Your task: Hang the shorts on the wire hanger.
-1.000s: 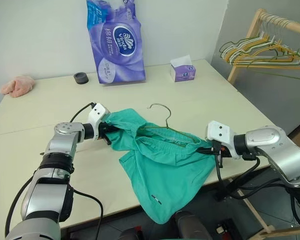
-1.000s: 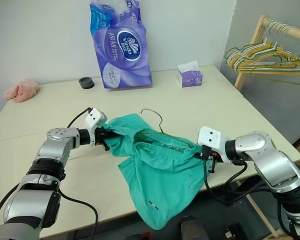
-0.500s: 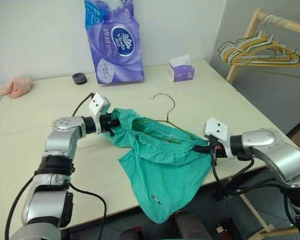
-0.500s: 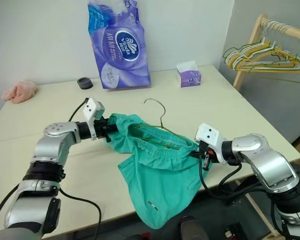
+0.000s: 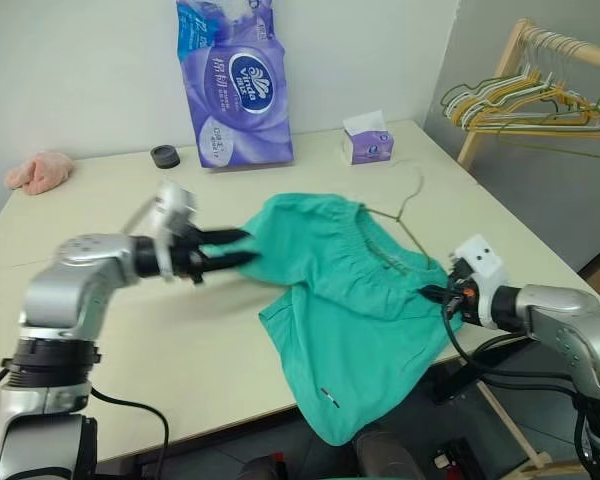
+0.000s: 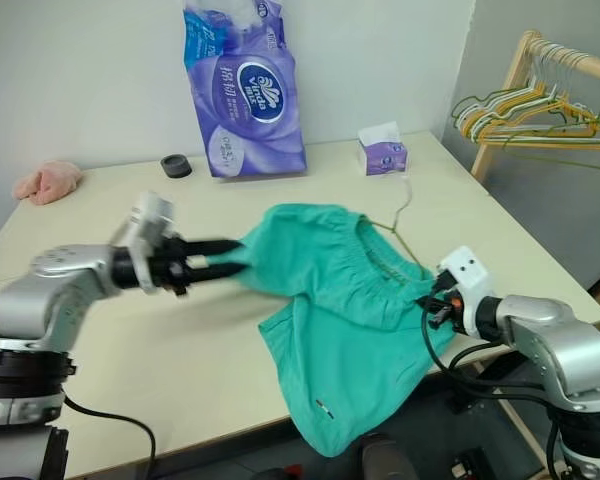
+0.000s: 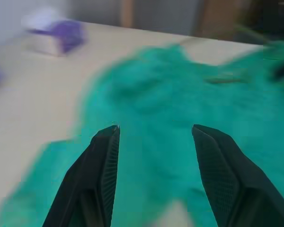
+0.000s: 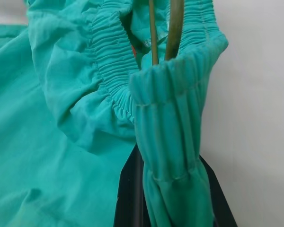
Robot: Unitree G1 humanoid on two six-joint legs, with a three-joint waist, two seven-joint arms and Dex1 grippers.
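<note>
Shorts (image 5: 350, 300): soft, light, limp; take at elastic waistband. Right pincer (image 5: 442, 296) clenched on waistband and wire hanger (image 5: 405, 215); left pincer (image 5: 235, 250) released.

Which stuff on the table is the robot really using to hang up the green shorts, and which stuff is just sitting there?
Using: the shorts, the wire hanger, the left gripper, the right gripper.

Just sitting there: the purple tissue pack, tissue box, black ring, pink cloth, hanger rack.
</note>
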